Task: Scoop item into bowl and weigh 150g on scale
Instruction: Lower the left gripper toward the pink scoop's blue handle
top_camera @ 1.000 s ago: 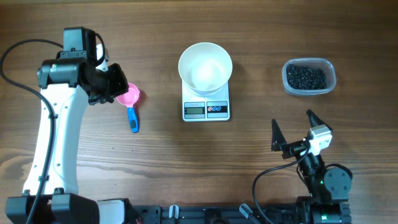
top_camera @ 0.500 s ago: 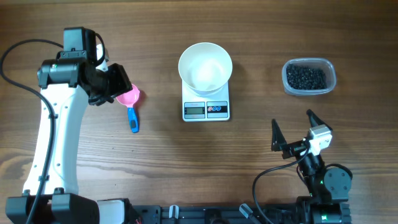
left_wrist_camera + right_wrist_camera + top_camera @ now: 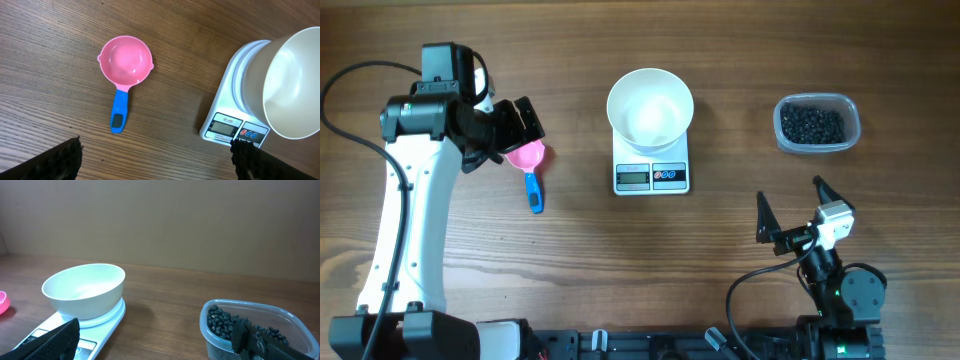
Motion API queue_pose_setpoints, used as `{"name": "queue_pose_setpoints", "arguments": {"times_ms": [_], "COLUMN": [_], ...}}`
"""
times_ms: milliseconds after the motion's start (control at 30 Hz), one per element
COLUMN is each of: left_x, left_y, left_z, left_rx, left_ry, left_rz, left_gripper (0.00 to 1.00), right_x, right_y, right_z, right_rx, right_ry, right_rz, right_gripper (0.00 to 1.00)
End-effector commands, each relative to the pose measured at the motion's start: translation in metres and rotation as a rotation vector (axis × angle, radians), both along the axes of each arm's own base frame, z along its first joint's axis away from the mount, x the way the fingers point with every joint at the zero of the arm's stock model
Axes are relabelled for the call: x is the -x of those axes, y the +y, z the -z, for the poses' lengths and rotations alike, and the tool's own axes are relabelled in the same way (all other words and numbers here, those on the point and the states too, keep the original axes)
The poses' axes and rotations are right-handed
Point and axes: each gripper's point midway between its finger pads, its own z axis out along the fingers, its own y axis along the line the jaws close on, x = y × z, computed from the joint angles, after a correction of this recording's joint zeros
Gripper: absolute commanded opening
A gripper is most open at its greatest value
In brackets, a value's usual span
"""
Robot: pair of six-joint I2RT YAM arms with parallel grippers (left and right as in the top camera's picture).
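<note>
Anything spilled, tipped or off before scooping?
Nothing stands out: the bowl sits upright and empty on the scale, the beans are all in the clear tub, the pink scoop lies on the table.

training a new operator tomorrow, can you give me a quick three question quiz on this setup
1. True or false: the white bowl stands on the scale.
2. Where are the black beans? A) in the bowl B) in the clear tub C) in the pink scoop
3. Is the left tool gripping the scoop?

Key: 1 true. 2 B. 3 no: its jaws stand open above the scoop, which lies on the table.
</note>
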Motion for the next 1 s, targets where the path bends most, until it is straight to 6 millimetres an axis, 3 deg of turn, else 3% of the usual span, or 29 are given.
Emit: {"name": "queue_pose_setpoints", "arguments": {"times_ms": [0, 767, 867, 967], "left_x": [-0.001, -0.007, -0.006, 0.002], "left_y": [0.003, 0.006, 0.006, 0.010], "left_z": [0.004, 0.004, 0.010, 0.030], "left_rx": [-0.005, -0.020, -0.021, -0.039], "left_ry": [0.007, -0.014, 0.008, 0.068], "left_rz": [-0.011, -0.012, -0.013, -0.019], "left_gripper": [1.00, 1.00, 1.00, 1.00], "right_x": [0.001, 0.001, 0.001, 0.001], "right_y": [0.001, 0.001, 0.001, 0.001], "right_z": [-0.002, -0.002, -0.002, -0.002], "right_rx": [0.010, 0.011, 0.011, 0.010], "right_ry": [-0.013, -0.013, -0.013, -0.013], "right_rz": [-0.006, -0.006, -0.006, -0.006], "right_gripper": [1.00, 1.00, 1.00, 1.00]}}
